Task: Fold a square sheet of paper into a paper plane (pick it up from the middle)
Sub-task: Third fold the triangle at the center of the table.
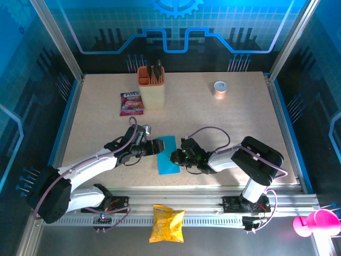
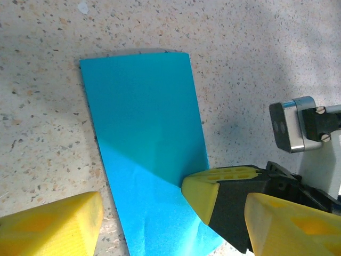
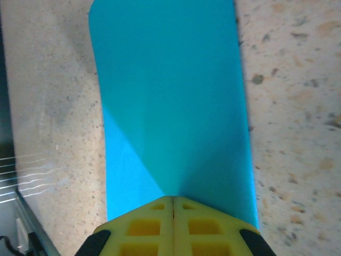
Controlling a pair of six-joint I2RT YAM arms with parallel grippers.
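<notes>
The square sheet of paper (image 1: 167, 156), bright cyan-blue, lies flat on the table as a narrow folded rectangle with a faint diagonal crease (image 2: 144, 138); it does not have the form of a paper plane. My right gripper (image 1: 176, 156) is shut, and its joined yellow tips (image 3: 173, 199) are over the paper, in from its right long edge. My left gripper (image 1: 155, 146) hovers open over the sheet from the left. One of its yellow fingers (image 2: 50, 224) is beside the paper's edge; the other (image 2: 290, 226) is beyond the right gripper's tip (image 2: 205, 189).
An orange-cream holder (image 1: 151, 87) and a pink-purple snack packet (image 1: 131, 103) stand behind the paper. A small can (image 1: 220, 89) sits at the back right. A yellow crisp bag (image 1: 167, 223) lies on the front rail. A pink object (image 1: 315, 223) is at the right front corner.
</notes>
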